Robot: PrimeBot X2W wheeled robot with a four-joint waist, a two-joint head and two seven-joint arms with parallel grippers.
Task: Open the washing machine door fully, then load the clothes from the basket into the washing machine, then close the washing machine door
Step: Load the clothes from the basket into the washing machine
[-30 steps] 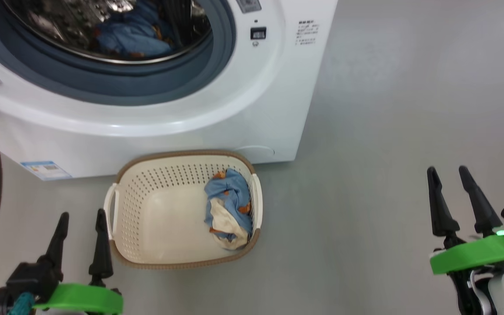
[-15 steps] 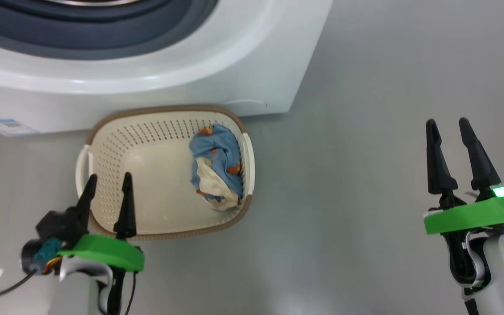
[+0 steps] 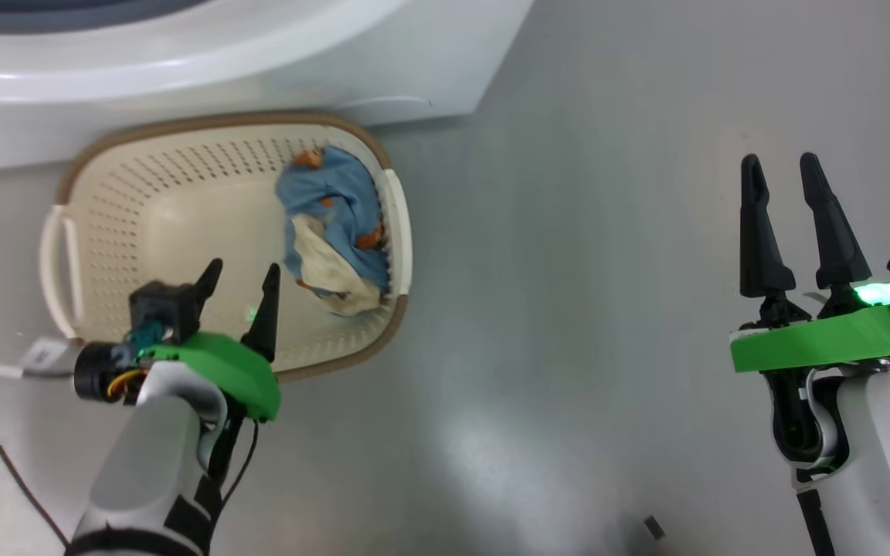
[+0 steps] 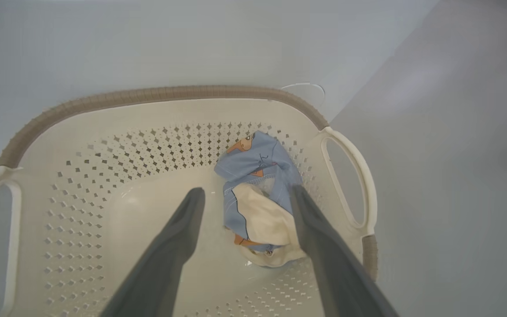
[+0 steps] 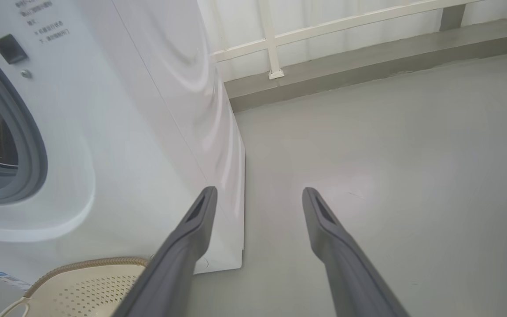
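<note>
A: Clothes [image 3: 333, 224], where are they lying?
B: One blue-and-cream bundle is lying against the right end of the basket [image 3: 213, 122], its long axis running from the washing machine [image 3: 182, 69] toward me.
A: And your fingers?
B: My left gripper [image 3: 244, 267] is hovering inside the basket, fingers spread, pointing toward the bundle. My right gripper [image 3: 779, 159] is hanging over the floor [image 3: 568, 232], fingers apart too.

we can read no text, printed lines [image 5: 38, 20] on the washing machine [image 5: 139, 132] front too blurred, blue label sticker [image 5: 3, 278] at its lower corner too small
</note>
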